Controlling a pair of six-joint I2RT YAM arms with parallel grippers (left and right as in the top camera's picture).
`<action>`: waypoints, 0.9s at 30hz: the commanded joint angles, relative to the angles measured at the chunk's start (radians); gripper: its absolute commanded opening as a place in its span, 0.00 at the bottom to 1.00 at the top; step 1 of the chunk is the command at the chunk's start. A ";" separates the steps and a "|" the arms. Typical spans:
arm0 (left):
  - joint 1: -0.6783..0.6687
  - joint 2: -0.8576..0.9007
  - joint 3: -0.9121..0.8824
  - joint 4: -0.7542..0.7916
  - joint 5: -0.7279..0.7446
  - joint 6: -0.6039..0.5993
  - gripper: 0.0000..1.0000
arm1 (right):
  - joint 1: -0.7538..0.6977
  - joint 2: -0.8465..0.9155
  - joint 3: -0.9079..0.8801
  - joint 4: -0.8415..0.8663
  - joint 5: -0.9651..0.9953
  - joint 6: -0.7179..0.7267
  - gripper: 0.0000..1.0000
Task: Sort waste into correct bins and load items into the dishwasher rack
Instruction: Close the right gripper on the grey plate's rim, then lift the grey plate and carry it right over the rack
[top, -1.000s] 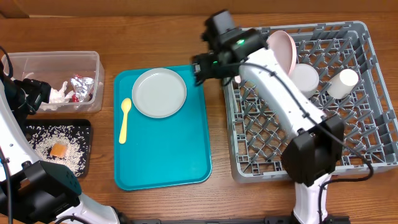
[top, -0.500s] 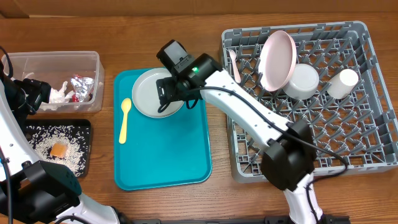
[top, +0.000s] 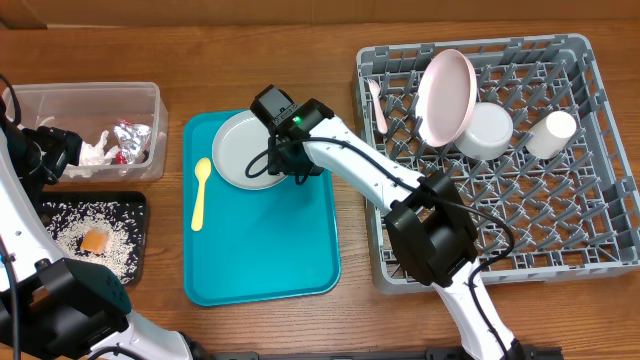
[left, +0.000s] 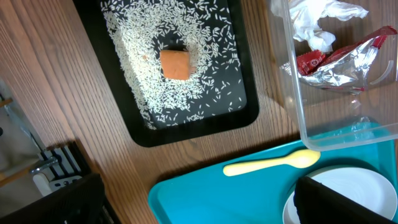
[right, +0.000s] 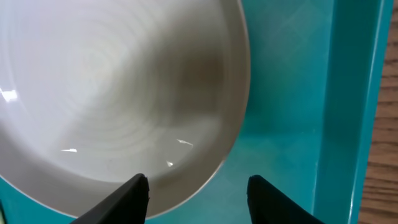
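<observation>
My right gripper (top: 287, 168) (right: 198, 180) is open and low over the teal tray, its fingers astride the near-right rim of the grey-green plate (top: 243, 150) (right: 112, 81). A pale yellow spoon (top: 200, 194) (left: 273, 163) lies left of the plate. My left gripper (top: 45, 150) (left: 199, 208) is open and empty beside the clear tub (top: 90, 90), which holds the napkin (top: 95, 150) (left: 320, 22) and foil wrappers (top: 130, 140) (left: 339, 59). The black tray (top: 138, 205) (left: 245, 115) holds rice (top: 65, 222) and the orange cube (top: 95, 240) (left: 175, 64).
The grey rack (top: 600, 210) at right holds the pink plate (top: 445, 95) on edge, a white bowl (top: 490, 130), a white cup (top: 556, 133) and a pinkish utensil (top: 377, 105). The teal tray (top: 270, 250) lies in the middle of the wooden table.
My right arm swung left from the rack's edge and dropped over the grey-green plate, ending at its right rim. The left arm has not moved.
</observation>
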 joint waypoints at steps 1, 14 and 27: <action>-0.003 -0.008 -0.004 0.001 -0.013 -0.014 1.00 | 0.000 0.043 0.002 0.005 0.016 0.031 0.55; -0.003 -0.008 -0.004 0.001 -0.013 -0.014 1.00 | 0.005 0.083 0.003 0.035 0.014 0.031 0.06; -0.003 -0.008 -0.004 0.001 -0.013 -0.014 1.00 | -0.083 -0.074 0.188 -0.163 0.018 0.014 0.04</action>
